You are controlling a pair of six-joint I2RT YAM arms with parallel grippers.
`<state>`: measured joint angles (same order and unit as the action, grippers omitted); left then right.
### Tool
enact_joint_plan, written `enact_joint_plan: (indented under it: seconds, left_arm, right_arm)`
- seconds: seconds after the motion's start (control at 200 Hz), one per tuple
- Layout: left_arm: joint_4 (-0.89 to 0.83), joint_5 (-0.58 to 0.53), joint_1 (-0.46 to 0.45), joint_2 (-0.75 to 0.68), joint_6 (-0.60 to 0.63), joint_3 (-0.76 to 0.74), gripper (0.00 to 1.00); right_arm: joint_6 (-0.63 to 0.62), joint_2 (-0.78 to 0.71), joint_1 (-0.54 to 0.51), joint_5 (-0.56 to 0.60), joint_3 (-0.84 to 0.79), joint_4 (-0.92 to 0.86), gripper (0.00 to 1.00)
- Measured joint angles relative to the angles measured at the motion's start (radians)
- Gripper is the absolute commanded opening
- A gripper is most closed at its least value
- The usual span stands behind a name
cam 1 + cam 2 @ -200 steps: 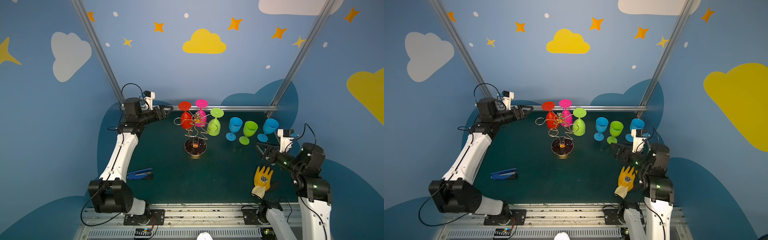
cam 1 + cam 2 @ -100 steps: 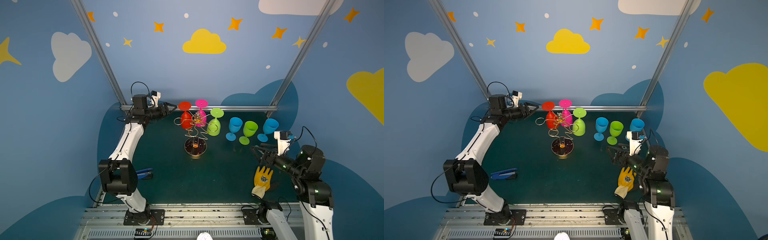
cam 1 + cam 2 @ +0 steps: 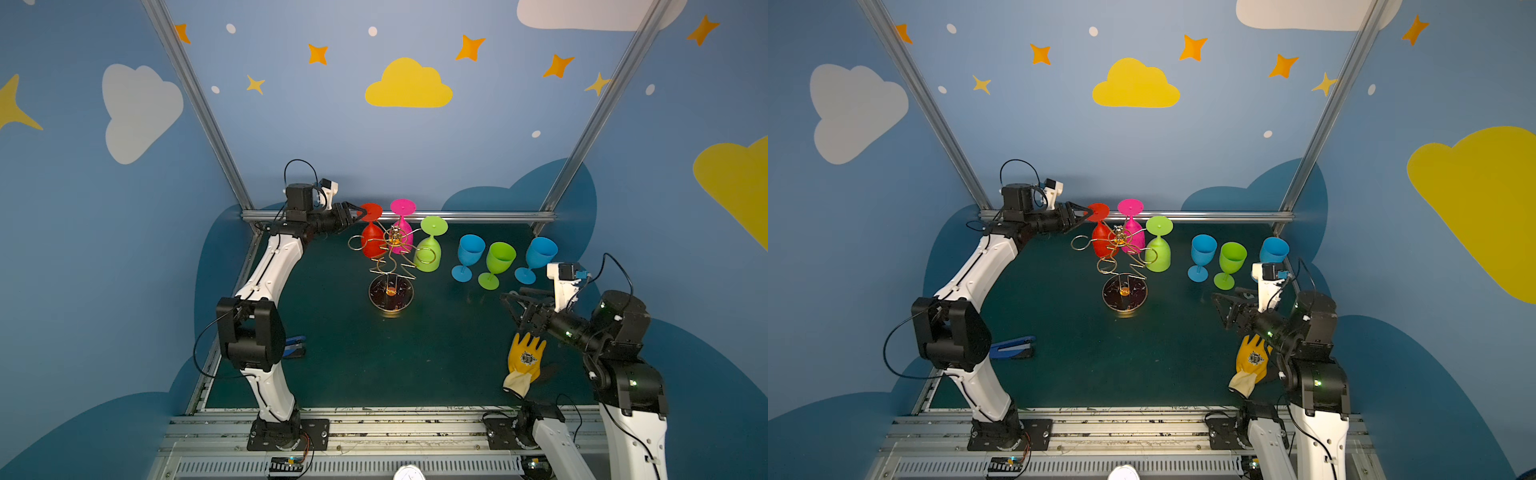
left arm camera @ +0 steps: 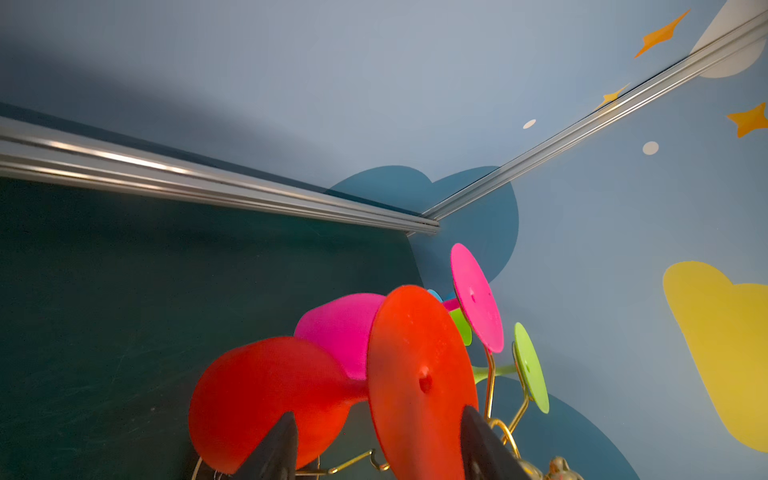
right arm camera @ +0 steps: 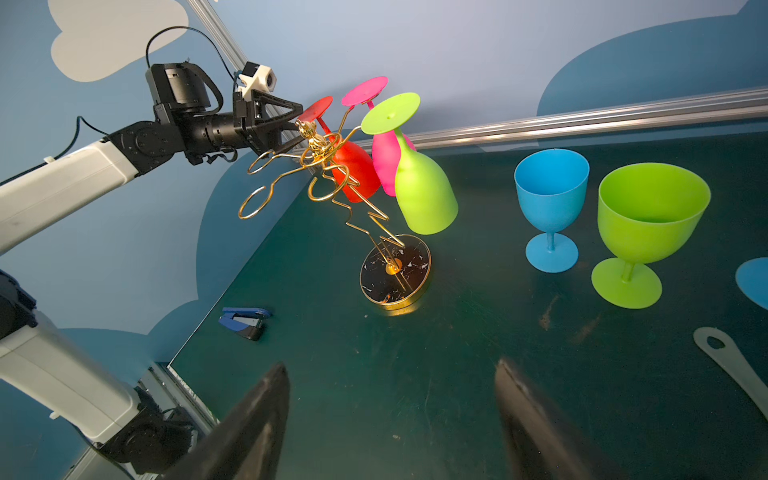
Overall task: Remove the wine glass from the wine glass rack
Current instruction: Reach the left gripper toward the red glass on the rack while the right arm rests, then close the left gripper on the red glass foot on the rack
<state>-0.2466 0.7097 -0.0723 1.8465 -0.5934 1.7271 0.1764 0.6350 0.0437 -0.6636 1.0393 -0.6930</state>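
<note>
The gold wire wine glass rack (image 3: 392,269) (image 3: 1124,270) (image 5: 365,224) stands on its round dark base mid-table. Three glasses hang upside down from it: a red wine glass (image 3: 371,244) (image 3: 1101,246) (image 4: 266,395) (image 5: 356,171), a pink one (image 3: 403,205) and a green one (image 3: 430,254). My left gripper (image 3: 360,211) (image 3: 1086,212) (image 4: 376,415) (image 5: 297,124) is open at the top of the rack. Its fingers straddle the rim of the red glass's foot, with a gap on one side. My right gripper (image 3: 510,306) (image 3: 1220,303) (image 5: 390,365) hovers open and empty over the mat at the right.
Two blue glasses (image 3: 469,254) (image 3: 540,253) and a green one (image 3: 500,258) stand upright to the right of the rack. A yellow glove (image 3: 525,357) lies under my right arm. A blue stapler (image 3: 296,347) lies at the left and a grey flat tool (image 5: 731,361) at the right. A metal rail (image 3: 478,216) runs along the back.
My left arm has swung in from the left and brought its gripper up to the red glass's foot, with the jaws narrowing. My right arm has barely moved.
</note>
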Motion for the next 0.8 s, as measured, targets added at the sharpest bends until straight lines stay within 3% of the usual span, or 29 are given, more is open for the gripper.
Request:
enact_joint_plan:
  seconds: [0.801]
  left_arm:
    - [-0.055, -0.005, -0.008, 0.039, 0.021, 0.078, 0.16]
  right_arm:
    - [0.014, -0.011, -0.002, -0.009, 0.000, 0.000, 0.77]
